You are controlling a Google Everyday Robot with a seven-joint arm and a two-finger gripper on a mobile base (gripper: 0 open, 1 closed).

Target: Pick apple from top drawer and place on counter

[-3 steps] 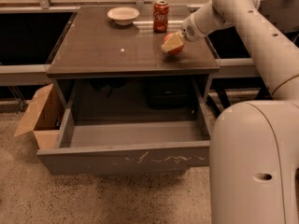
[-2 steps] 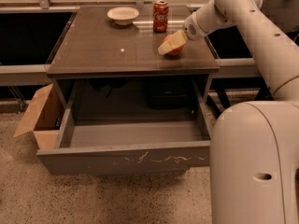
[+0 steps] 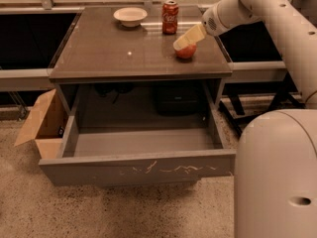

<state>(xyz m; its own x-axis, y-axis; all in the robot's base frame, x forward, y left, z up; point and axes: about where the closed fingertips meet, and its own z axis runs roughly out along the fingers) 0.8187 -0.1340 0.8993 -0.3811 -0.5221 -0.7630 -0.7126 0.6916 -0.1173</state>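
Note:
The small red apple [image 3: 186,52] sits on the grey-brown counter [image 3: 119,53], near its right edge. My gripper [image 3: 184,42] hangs just above the apple's top, reaching in from the right. It is open and its cream fingers [image 3: 192,35] slant down toward the apple without closing on it. The grey top drawer [image 3: 138,170] is pulled out below the counter. White scratches mark its front panel. Its inside shows dark things at the back.
A red soda can [image 3: 170,17] stands behind the apple, and a white bowl [image 3: 130,16] sits at the counter's back. An open brown cardboard box [image 3: 42,125] lies on the floor to the drawer's left. My white base [image 3: 277,177] fills the lower right.
The gripper has lifted a little up and to the right. The apple, earlier covered by the fingers, now shows resting on the counter below them.

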